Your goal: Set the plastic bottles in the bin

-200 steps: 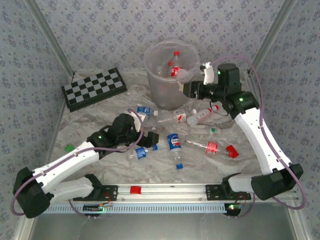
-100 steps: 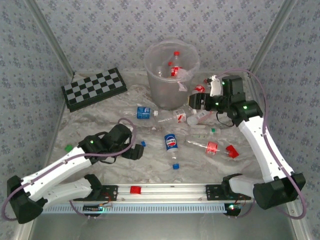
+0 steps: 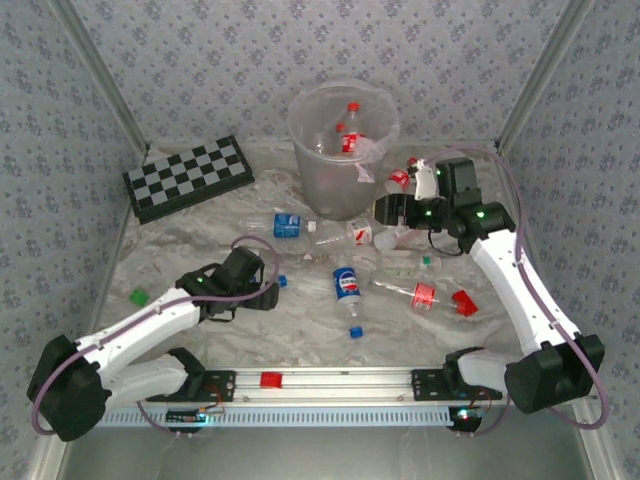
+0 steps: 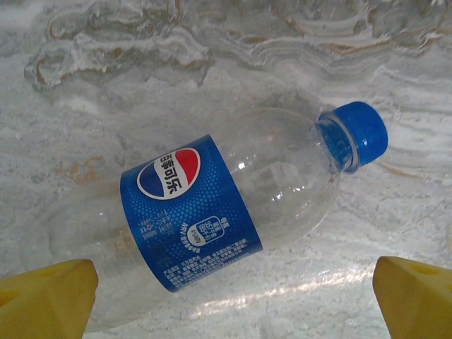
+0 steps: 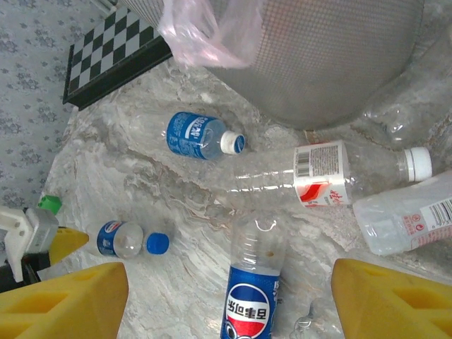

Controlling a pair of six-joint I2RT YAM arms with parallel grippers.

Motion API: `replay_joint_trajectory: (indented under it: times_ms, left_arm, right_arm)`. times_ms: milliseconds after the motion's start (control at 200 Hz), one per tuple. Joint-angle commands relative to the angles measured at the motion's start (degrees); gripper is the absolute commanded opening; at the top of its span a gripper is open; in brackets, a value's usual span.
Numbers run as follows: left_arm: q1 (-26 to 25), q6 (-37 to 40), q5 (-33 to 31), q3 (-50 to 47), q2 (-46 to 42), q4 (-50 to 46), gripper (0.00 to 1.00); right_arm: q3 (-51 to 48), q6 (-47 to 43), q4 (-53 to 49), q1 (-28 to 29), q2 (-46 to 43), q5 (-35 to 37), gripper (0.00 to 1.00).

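Left claw (image 3: 264, 295): mine, jaws spread wide, grasping nothing. It hangs low over the marbled bench (image 3: 200, 250). Beneath it lies one small Pepsi bottle (image 4: 191, 212) with a blue label and blue cap. The bottle is on its side, cap toward the upper right of my wrist view, touching neither finger.

Right claw (image 3: 386, 210): mine, jaws wide apart, empty, held above the bench just beside the bin's near right wall.

Bin (image 3: 340, 185): translucent, upright at the far middle of the bench, liner (image 5: 205, 32) drooping over its rim. At least one red-labelled, red-capped bottle (image 3: 350, 137) is inside.

Bottles loose on the bench, all lying down:
- larger Pepsi bottle (image 3: 347, 285), between my two claws
- blue-labelled bottle (image 3: 287, 224), white cap, near the bin's left foot
- red-and-white-labelled bottle (image 5: 321, 173), white cap, just before the bin
- red-labelled bottle (image 3: 420, 294), toward the right

Other: chessboard (image 3: 190, 177), far left; green cap (image 3: 138, 296), near the left edge.
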State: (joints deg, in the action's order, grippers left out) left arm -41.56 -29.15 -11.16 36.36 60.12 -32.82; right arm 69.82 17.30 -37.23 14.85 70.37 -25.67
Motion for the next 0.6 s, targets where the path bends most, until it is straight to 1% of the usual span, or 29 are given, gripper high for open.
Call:
replay_joint_trajectory:
  times_ms: [0, 125, 215, 265, 315, 370, 405, 450, 480, 515, 545, 595]
  left_arm:
    - [0.3, -0.8, 1.8, -0.5, 0.5, 2.0, 1.0]
    - [0.3, -3.9, 6.4, 0.5, 1.2, 1.5, 1.0]
    - [0.2, -6.2, 12.7, 2.1, 1.0, 2.2, 1.0]
    - [0.1, -5.5, 15.8, 4.0, -0.1, 2.6, 1.0]
    - [0.1, -3.3, 16.6, 6.0, -1.5, 2.5, 1.0]
    - [0.1, 1.1, 15.6, 8.8, -2.8, 0.4, 1.0]
    - [0.2, 4.7, 13.7, 10.7, -2.9, -1.7, 1.0]
    - [0.5, 9.1, 10.2, 12.8, -2.0, -5.2, 1.0]
    - [0.9, 10.0, 6.6, 14.2, -0.9, -7.9, 1.0]
    - [2.3, 8.8, 2.8, 15.9, 0.9, -10.5, 1.0]
    - [4.0, 6.2, 1.1, 17.1, 2.8, -12.3, 1.0]
    - [7.5, -2.3, 0.6, 19.1, 5.7, -15.0, 1.0]
  right_arm:
    - [-0.6, 0.4, 1.6, -0.2, -0.5, -0.2, 0.78]
    - [-0.1, 0.2, 2.0, -0.2, 0.5, -0.3, 0.78]
    - [0.1, 0.0, 2.1, -0.3, 1.2, -0.3, 0.78]
    - [0.1, 0.0, 2.2, -0.3, 1.3, -0.3, 0.78]
    - [0.0, -0.1, 2.4, -0.3, 1.3, -0.4, 0.78]
    - [-0.2, -0.6, 2.5, -0.3, 1.3, -0.7, 0.78]
    - [-0.3, -0.8, 2.5, -0.4, 1.3, -0.6, 0.78]
    - [-0.3, -1.0, 2.5, -0.5, 1.2, -0.4, 0.78]
    - [-0.3, -1.0, 2.5, -0.5, 1.2, -0.4, 0.79]
    - [-0.3, -1.0, 2.4, -0.7, 1.3, -0.5, 0.79]
    - [-0.2, -1.0, 2.2, -0.9, 1.3, -0.5, 0.79]
    - [-0.2, -0.9, 1.8, -1.0, 1.1, -0.5, 0.79]
